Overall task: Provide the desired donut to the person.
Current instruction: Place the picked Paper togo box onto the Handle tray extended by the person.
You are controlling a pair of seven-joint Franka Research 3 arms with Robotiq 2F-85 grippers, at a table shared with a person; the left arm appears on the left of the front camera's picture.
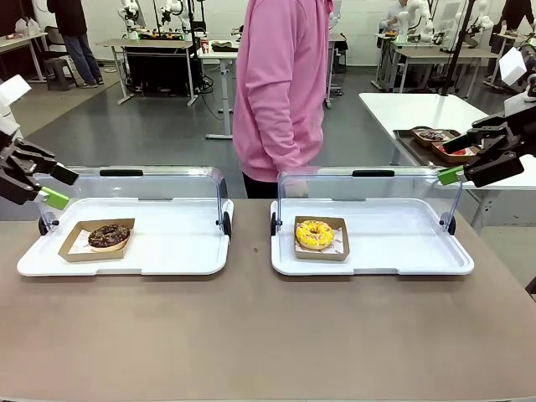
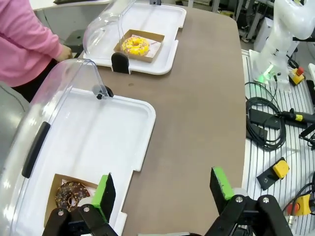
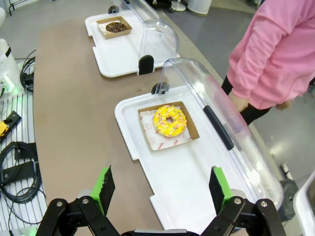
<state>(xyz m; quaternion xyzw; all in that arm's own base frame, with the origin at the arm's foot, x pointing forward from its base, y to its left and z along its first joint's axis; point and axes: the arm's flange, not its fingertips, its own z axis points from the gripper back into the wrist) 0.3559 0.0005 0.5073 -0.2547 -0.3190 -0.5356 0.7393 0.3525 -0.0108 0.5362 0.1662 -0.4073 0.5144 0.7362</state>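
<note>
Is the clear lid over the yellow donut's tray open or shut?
Open: the lid is swung back, leaving the yellow donut uncovered.

Robotics lab: rows of workbenches [image 1: 159, 43], other robot rigs, floor cables [image 2: 263, 125].

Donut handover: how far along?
Done: both tray lids are flipped open. In hand: nothing; left gripper and right gripper hang open at the table's sides. Left: the chocolate donut and yellow donut sit in their boxes; one must be picked and passed to the person.
</note>
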